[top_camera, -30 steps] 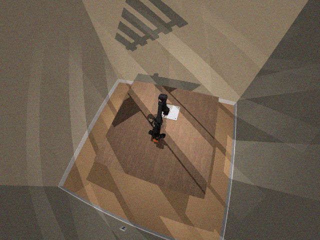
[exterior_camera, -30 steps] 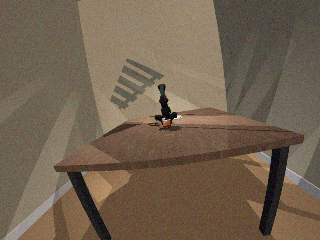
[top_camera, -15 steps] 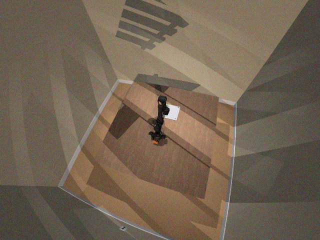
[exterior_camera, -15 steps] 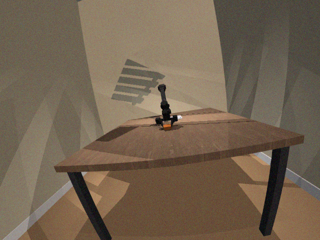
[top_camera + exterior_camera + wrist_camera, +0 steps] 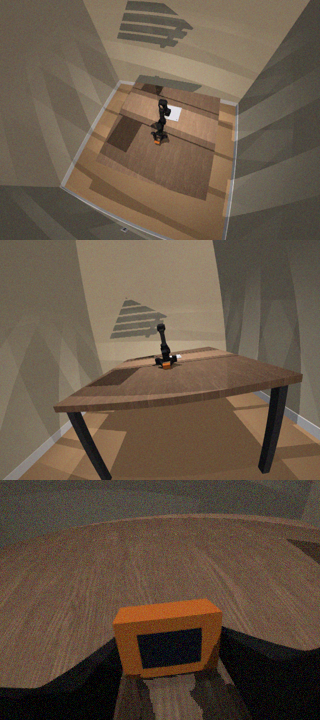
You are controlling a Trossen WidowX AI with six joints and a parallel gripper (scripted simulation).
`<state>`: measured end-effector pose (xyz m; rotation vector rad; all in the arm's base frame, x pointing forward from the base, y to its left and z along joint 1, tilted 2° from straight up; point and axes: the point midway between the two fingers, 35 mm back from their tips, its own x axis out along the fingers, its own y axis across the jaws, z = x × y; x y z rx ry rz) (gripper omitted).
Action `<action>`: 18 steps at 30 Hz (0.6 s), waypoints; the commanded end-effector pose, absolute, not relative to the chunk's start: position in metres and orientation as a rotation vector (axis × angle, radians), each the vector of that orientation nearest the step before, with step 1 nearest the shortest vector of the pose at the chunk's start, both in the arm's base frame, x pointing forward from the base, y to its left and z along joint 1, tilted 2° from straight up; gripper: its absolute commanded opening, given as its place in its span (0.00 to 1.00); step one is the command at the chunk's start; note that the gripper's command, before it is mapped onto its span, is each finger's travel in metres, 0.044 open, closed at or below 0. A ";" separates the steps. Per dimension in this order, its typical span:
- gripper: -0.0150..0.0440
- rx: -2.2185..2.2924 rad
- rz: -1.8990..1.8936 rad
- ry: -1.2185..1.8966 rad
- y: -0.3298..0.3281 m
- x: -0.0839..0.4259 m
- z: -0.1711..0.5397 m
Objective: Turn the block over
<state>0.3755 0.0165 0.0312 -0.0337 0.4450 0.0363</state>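
Note:
An orange block (image 5: 157, 142) (image 5: 166, 366) (image 5: 167, 612) is held between the two black fingers of my gripper (image 5: 168, 636). Its marked side, with a dark rectangle, faces the wrist camera, and a plain orange side shows above it in that view. My gripper is shut on the block and tilted, reaching forward at a low slant. The block is low at the wooden table (image 5: 175, 165) (image 5: 206, 376) (image 5: 170, 565); whether its lower edge touches the table is hard to tell. The far side of the block is hidden in the wrist view.
A white plate (image 5: 174, 113) (image 5: 178, 356) lies on the table beside the arm's base. The table's curved edge shows at the top of the wrist view. Dark shadow patches cross the table. Walls surround the table.

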 end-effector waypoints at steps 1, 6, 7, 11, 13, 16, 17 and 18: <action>0.25 -0.037 0.043 0.402 0.017 0.366 0.031; 0.25 -0.037 0.043 0.377 0.016 0.364 0.033; 0.25 -0.037 0.044 0.367 0.016 0.364 0.034; 0.25 -0.037 0.044 0.355 0.017 0.363 0.036; 0.25 -0.037 0.044 0.355 0.017 0.363 0.036; 0.25 -0.037 0.044 0.355 0.017 0.363 0.036; 0.25 -0.037 0.044 0.355 0.017 0.363 0.036; 0.25 -0.037 0.044 0.355 0.017 0.363 0.036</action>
